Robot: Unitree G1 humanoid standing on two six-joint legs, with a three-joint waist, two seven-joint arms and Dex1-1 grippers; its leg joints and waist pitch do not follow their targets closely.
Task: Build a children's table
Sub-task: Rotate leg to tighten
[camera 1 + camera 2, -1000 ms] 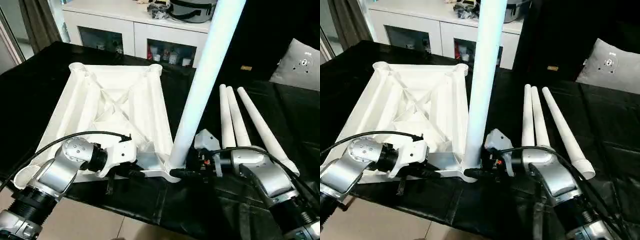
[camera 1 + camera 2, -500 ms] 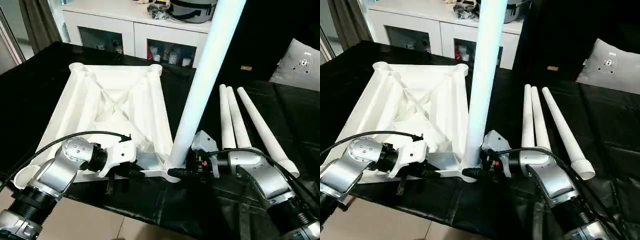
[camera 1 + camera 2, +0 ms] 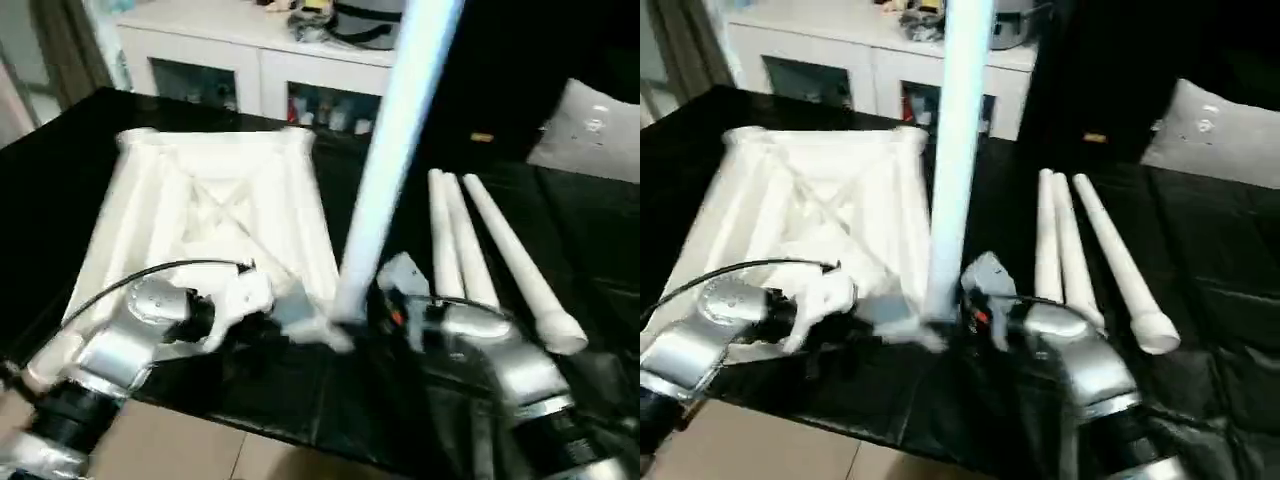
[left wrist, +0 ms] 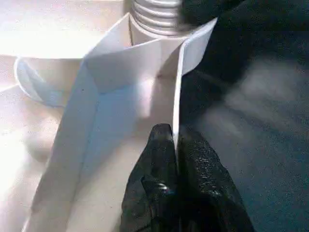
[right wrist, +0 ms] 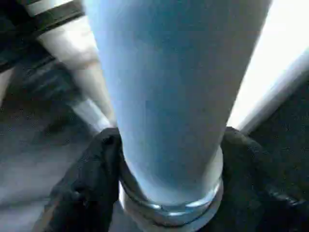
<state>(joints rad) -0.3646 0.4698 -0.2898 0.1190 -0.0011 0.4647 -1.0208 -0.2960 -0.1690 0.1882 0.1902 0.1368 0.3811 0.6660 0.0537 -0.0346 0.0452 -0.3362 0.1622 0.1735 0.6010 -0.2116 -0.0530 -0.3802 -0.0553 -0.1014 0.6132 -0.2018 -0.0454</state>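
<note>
— Where is the tabletop?

— The white tabletop [image 3: 210, 215] lies underside up on the black table cover [image 3: 60, 160]. One leg [image 3: 385, 150] stands upright in the tabletop's near corner socket [image 4: 157, 17].

— And the grippers?

— The right gripper [image 5: 169, 193] clasps that leg's base, a black finger [image 5: 89, 188] on each side. The left gripper [image 4: 176, 159] is pinched on the tabletop's thin rim beside the socket.

— The other legs?

— Three spare legs [image 3: 470, 245] lie side by side beyond the standing leg, away from the tabletop. Farther off rests what seems, through blur, a grey pillow-like bag [image 3: 585, 130].
</note>
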